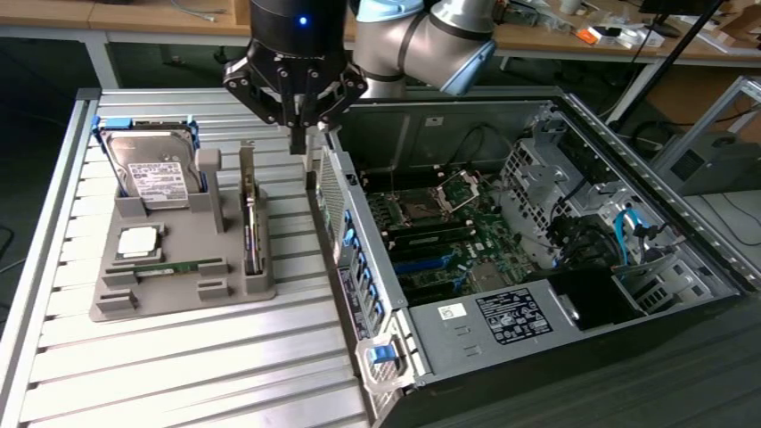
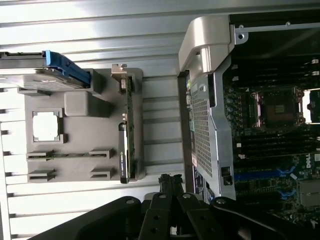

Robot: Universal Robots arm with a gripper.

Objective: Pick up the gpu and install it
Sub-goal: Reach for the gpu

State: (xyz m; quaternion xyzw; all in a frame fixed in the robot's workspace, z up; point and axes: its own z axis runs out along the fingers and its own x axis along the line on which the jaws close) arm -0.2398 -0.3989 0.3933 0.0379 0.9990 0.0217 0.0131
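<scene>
The gpu [image 1: 252,230] is a thin dark card standing on edge in a slot at the exterior view's right side of the grey holder tray [image 1: 178,299], its pale bracket end at the far end. In the wrist view the gpu [image 2: 125,145] runs along the tray [image 2: 80,107] edge nearest the computer. My gripper [image 1: 301,134] hangs above the gap between the tray and the open computer case [image 1: 511,250], fingers together and holding nothing. The black fingers [image 2: 170,181] meet in the wrist view, off to the side of the gpu.
On the tray stand a silver hard drive [image 1: 149,169] in a blue frame, a square processor chip [image 1: 139,241] and a green memory stick [image 1: 167,266]. The case's perforated side wall [image 2: 205,120] rises beside the tray. A ribbed metal table [image 1: 178,374] lies underneath.
</scene>
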